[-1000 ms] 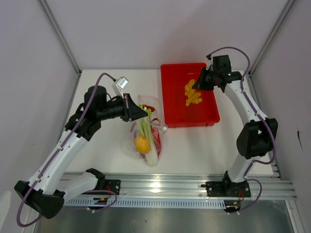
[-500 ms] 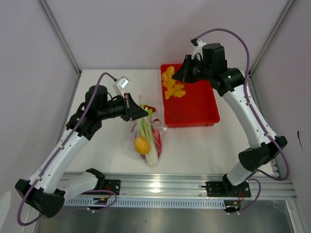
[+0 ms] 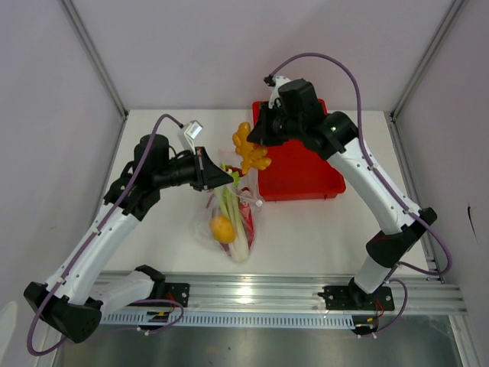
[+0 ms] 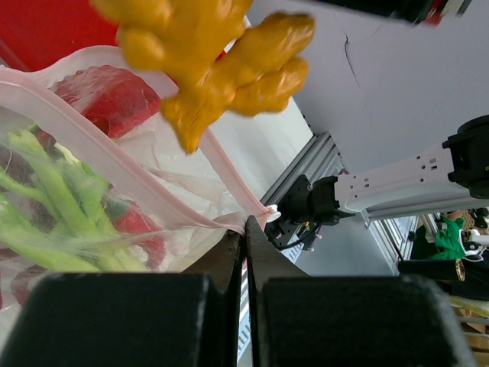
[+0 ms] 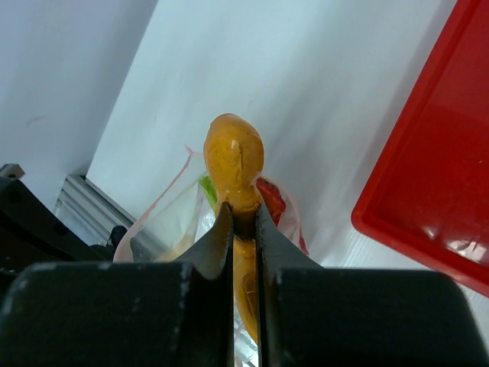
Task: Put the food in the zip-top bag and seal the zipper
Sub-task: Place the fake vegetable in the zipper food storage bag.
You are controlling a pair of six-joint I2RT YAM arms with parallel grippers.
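My right gripper (image 3: 257,142), fingers clamped on a knobbly yellow-orange piece (image 3: 249,151), hangs over the mouth of the zip-top bag (image 3: 200,228), just left of the red tray (image 3: 302,183). My left gripper (image 3: 231,178), fingers fully closed, pinches the zipper (image 4: 145,183) at its corner. Bagged: green stalk (image 3: 228,205), red lobster (image 3: 247,208), orange ball (image 3: 222,227).

A robotics lab cell: grey panels (image 3: 229,46) enclose a white table (image 3: 306,229) with an aluminium rail (image 3: 260,294).
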